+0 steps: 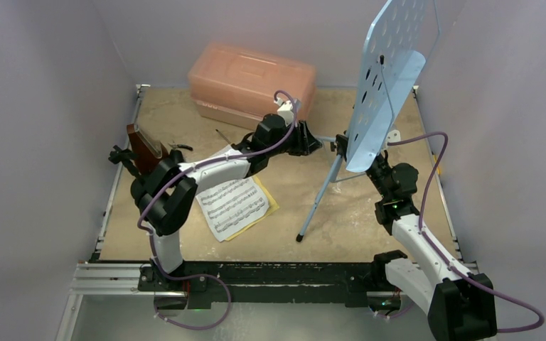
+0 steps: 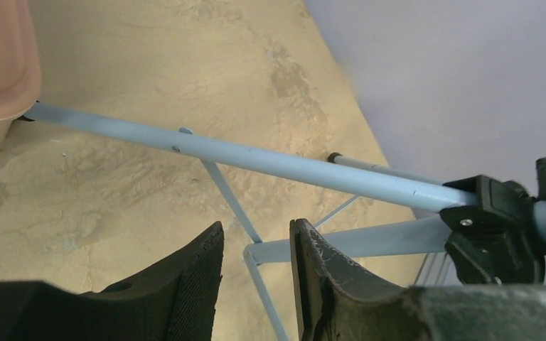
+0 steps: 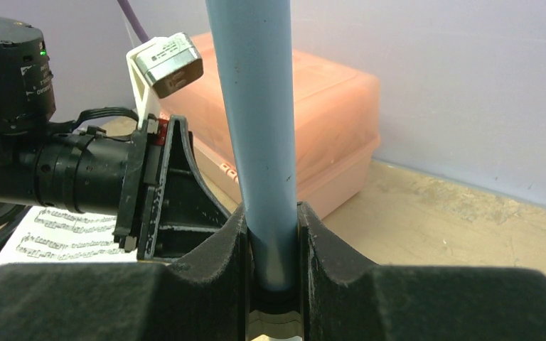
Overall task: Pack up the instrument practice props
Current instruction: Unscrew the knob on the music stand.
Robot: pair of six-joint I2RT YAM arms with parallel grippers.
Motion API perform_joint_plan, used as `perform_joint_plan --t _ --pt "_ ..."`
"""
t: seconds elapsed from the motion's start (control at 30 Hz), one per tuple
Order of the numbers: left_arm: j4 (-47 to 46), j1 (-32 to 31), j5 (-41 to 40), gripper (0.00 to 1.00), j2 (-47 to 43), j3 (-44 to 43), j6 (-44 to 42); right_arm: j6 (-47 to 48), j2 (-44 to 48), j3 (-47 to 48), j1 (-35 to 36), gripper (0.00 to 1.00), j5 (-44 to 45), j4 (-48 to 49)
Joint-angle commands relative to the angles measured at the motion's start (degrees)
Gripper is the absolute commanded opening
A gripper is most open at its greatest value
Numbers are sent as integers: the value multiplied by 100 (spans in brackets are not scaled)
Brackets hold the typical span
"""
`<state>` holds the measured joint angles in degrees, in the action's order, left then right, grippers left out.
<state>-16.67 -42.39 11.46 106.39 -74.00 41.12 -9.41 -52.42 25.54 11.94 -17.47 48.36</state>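
pink case (image 1: 252,84): set at the back of the table (image 1: 370,234) with its lid shut. The plastic is translucent, but what is inside cannot be made out.
props and case: every prop in view is seen outside the case.
music stand (image 1: 391,78): light blue. Its perforated desk is raised high at the right rear and tilted. A slim pole runs down and to the left from it, and one black-tipped leg reaches the sandy surface right of centre. In the left wrist view, thin braces and a black clamp are seen on the pole, and one end of the pole lies by the corner of the case.
right gripper (image 3: 274,249): clamped around the stand's blue tube, with a pad pressed against each side of it, just below the desk.
left gripper (image 2: 256,277): the jaws are parted and nothing is held. It is placed just beside the pole, between case and stand, and a thin brace is seen beyond the gap.
sheet-music pages (image 1: 233,206): a white page printed with staves is laid over a yellow one. Both lie flat on the table left of centre, just beside the left arm.
metronome (image 1: 146,145): brown wood, at the table's left edge, partly hidden by the left arm's elbow.
black pipe (image 1: 119,155): just beside the metronome at the left edge. It is mostly hidden and its shape cannot be told.
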Motion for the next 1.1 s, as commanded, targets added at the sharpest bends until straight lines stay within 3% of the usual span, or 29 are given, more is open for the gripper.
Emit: perform_joint_plan --t 0.0,0.2,0.4,0.6,0.77,1.07 --pt "-134 -162 -285 40 -404 31 -761 -755 17 206 77 6 -265 77" --pt "-1032 -269 -205 53 -901 571 -2009 -759 23 197 74 6 -265 82" --pt "-1631 -522 -2 68 -1287 1063 -3910 -757 31 197 73 6 -274 87" --pt "-2272 -610 820 67 -1303 1384 -5131 -769 7 197 71 6 -288 120" --pt "-2918 -654 1353 64 -1119 1475 -5411 -765 16 193 71 6 -283 104" --pt "-2862 -677 1552 60 -830 1109 -5796 -772 48 188 72 6 -274 85"
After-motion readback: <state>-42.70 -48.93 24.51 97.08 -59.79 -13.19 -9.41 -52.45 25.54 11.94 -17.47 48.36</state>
